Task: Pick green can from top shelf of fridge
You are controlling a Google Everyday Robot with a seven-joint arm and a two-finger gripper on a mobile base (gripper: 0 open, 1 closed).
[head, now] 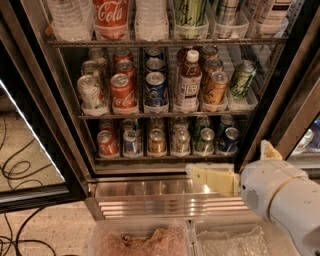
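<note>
The fridge (150, 199) stands open in front of me. Its top shelf (165, 43) runs along the top edge of the view. It holds water bottles, a Coca-Cola can (111, 15) and tall cans in clear trays. The green can (189, 14), pale green with dark streaks, stands upright in a tray at the shelf's middle right, its top cut off by the view's edge. My gripper (235, 167), pale yellow fingers on a white wrist, is open and empty. It is low at the right, level with the fridge's steel base and far below the can.
The middle rack holds short soda cans, a tea bottle (188, 80) and a dark olive-green can (241, 79). The lower rack (165, 142) holds more short cans. The glass door (30, 165) hangs open at left, with cables (17, 170) on the floor. Clear plastic bins (140, 240) sit at the bottom.
</note>
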